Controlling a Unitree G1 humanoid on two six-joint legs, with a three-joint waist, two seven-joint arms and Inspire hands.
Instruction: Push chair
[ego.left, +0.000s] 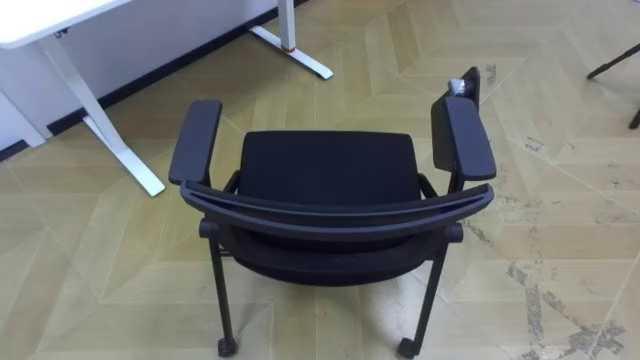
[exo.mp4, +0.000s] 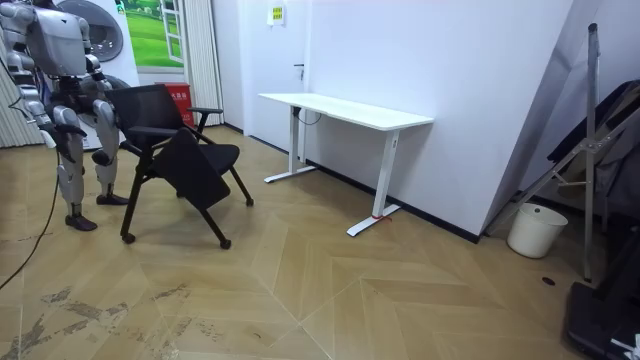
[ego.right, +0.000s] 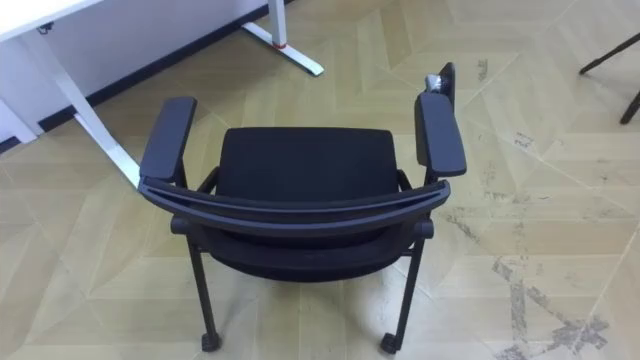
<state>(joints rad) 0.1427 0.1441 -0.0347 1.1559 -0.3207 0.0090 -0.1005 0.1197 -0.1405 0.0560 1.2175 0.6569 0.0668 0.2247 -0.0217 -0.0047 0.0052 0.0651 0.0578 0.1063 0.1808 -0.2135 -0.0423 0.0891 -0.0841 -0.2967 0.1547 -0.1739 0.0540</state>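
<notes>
Behind the chair (ego.left: 330, 190), open floor ahead up to desk (ego.left: 60, 20) legs; my hands (exo.mp4: 108, 100) near its back, grip: right open, left can't tell.

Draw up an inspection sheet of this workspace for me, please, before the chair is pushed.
surface: herringbone wooden floor, with pale scuff marks on the robot's right.
job's things: black armchair upright on castors, seat empty, facing the white desk and apart from it.
clutter: white bucket by the wall; metal frame leaning beside it.
robot hands: right robot hand and left robot hand low behind the backrest; right open, left open or shut cannot be told.
cables: nothing seen in the chair's path.
surroundings: white wall; the robot stands behind the chair.
</notes>
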